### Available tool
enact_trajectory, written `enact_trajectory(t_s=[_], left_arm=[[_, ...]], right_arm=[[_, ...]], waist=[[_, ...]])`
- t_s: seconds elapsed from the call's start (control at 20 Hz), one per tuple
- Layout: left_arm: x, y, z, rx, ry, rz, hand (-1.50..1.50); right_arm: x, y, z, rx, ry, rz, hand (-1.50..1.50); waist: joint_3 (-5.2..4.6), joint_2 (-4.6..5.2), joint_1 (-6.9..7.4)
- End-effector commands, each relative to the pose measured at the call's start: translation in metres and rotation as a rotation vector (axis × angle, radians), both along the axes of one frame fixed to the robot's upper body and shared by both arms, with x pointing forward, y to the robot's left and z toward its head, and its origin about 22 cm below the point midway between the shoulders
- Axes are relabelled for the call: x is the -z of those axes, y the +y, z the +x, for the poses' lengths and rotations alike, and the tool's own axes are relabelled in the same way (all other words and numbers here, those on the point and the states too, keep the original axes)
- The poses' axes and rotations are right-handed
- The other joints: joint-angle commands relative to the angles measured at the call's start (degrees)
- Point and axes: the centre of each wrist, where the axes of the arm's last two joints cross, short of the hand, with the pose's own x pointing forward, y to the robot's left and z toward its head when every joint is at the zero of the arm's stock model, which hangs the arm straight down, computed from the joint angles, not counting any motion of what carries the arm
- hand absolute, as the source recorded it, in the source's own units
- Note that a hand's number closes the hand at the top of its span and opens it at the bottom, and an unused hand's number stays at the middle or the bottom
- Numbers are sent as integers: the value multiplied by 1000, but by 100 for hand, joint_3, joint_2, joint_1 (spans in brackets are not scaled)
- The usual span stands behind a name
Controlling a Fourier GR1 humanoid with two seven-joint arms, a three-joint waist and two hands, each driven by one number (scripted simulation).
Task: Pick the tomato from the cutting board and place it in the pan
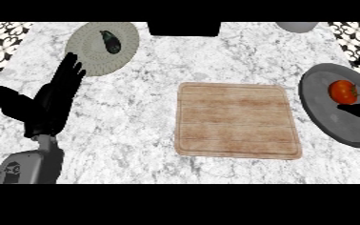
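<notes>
Your left hand [53,97] at the view's left, open, fingers straight, your right hand [349,110] only a dark sliver at the right edge, you cannot tell its grip, just above it the tomato [343,91] in the pan [318,102], cutting board [235,120] beside the pan on the counter [141,124]

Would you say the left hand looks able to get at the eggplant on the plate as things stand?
Probably yes: the left hand rests open beside the plate, its fingers at the plate's near rim, and nothing stands between them and the eggplant lying uncovered on it.
</notes>
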Motion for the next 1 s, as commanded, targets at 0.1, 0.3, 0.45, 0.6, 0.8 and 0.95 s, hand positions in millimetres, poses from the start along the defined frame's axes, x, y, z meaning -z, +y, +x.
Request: enact_trajectory(t_s=[0.1, 0.3, 0.45, 0.6, 0.8, 0.95], left_arm=[[1, -4, -3, 7, 5, -13, 0], [6, 10, -7, -18, 2, 2, 0], [5, -1, -7, -14, 6, -5, 0], [13, 15, -11, -27, 11, -11, 0], [9, 5, -8, -20, 20, -18, 0], [9, 1, -4, -45, 1, -9, 0]], right_arm=[[-14, -31, -18, 15, -162, 280, -150], [-29, -74, -60, 34, -222, 463, -150], [-43, -99, -87, 10, -225, 544, -150], [-29, -113, -125, -21, -268, 618, -150], [-42, -128, -146, -80, -222, 657, -150], [-53, -139, -164, -100, -247, 649, -150]], waist=[[2, -8, -45], [0, -22, -115], [8, -11, -84], [13, -6, -122], [21, -16, -111], [18, -31, -193]])
